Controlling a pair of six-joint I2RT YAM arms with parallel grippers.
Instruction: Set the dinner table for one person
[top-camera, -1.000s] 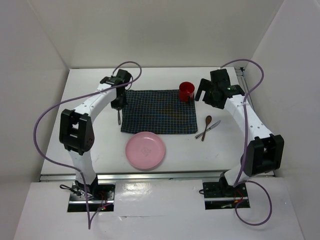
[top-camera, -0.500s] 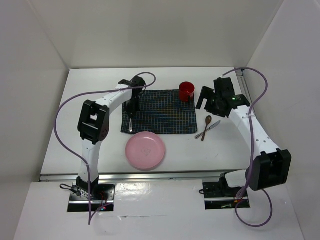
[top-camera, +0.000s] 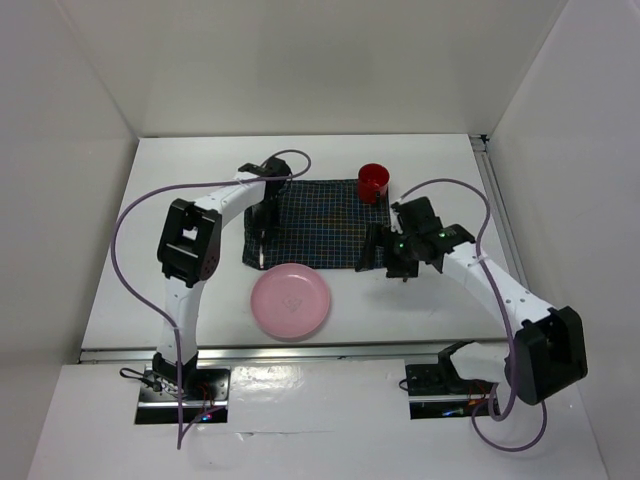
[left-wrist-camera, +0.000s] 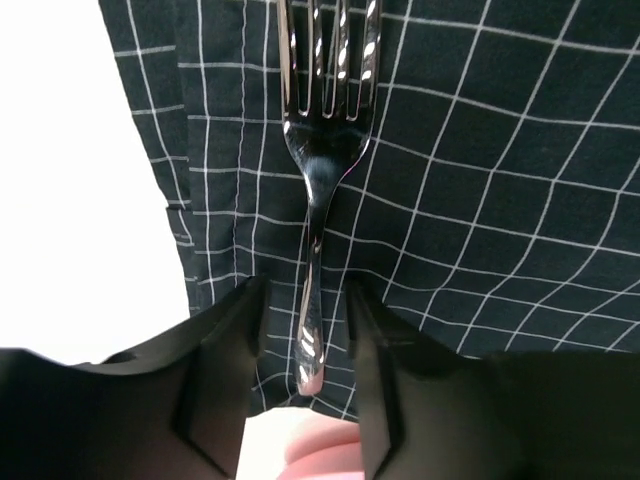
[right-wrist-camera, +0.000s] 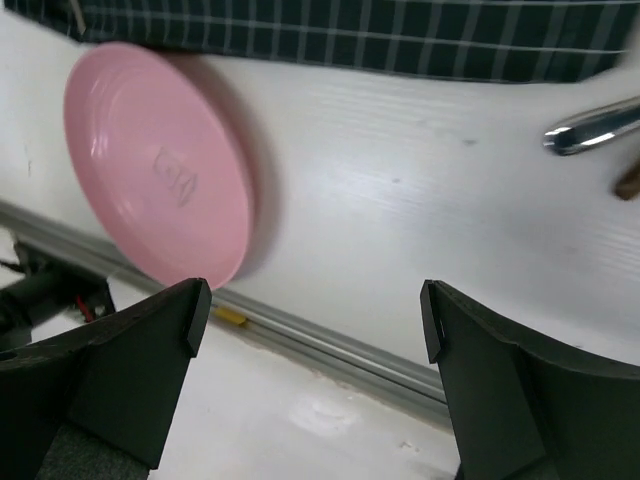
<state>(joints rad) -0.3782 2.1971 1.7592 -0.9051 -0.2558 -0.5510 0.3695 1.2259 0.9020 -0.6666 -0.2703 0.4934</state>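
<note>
A silver fork (left-wrist-camera: 325, 150) lies on the left part of the dark checked cloth (top-camera: 330, 225), which is spread on the white dinner table (top-camera: 180, 290). My left gripper (left-wrist-camera: 305, 290) is open and straddles the fork's handle end, with a gap on each side. A pink plate (top-camera: 290, 300) sits just in front of the cloth. My right gripper (right-wrist-camera: 315, 310) hangs open and empty near the cloth's front right corner, facing the table's near rail. A knife (right-wrist-camera: 590, 128) and a brown spoon (right-wrist-camera: 630, 182) show at the right edge of the right wrist view. The right arm mostly hides them in the top view.
A red cup (top-camera: 373, 182) stands at the cloth's back right corner. A metal rail (right-wrist-camera: 330, 350) runs along the table's near edge. White walls close in the table on three sides.
My left gripper has opened and let go of the fork on the cloth. The right arm has swung from beside the red cup to the cloth's front right corner.
</note>
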